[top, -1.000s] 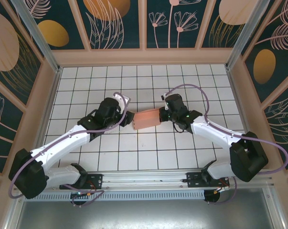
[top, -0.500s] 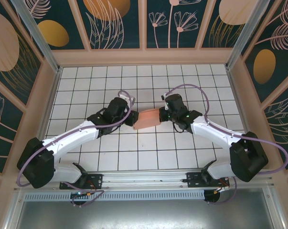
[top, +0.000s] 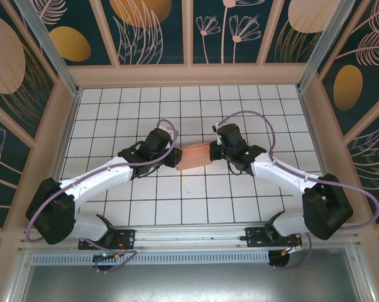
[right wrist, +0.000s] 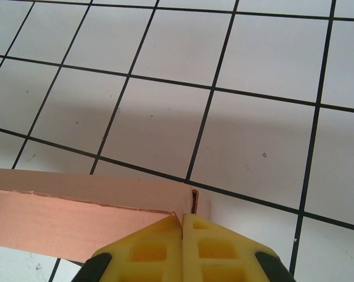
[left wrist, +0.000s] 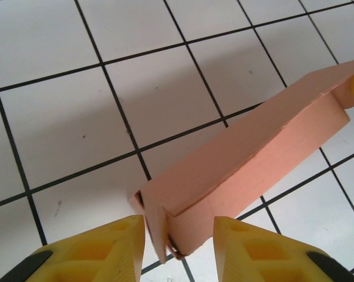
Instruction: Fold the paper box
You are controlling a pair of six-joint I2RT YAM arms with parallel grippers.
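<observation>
The paper box is a salmon-pink, partly folded long shape held up above the tiled floor between the two arms. My left gripper is at its left end. In the left wrist view the box runs away to the upper right, and its near end with a loose flap sits between my left gripper's yellow fingers; the left finger is against the flap, and a gap shows beside the right one. My right gripper is shut on the right end of the box, its fingers pinching a thin edge at their tips.
The floor is white tiles with black lines, fenced by a wooden frame at the back and side walls. A metal rail runs along the near edge by the arm bases.
My left gripper has moved right up to the box's left end and its jaws have narrowed around it. The right arm and its grip have not moved.
</observation>
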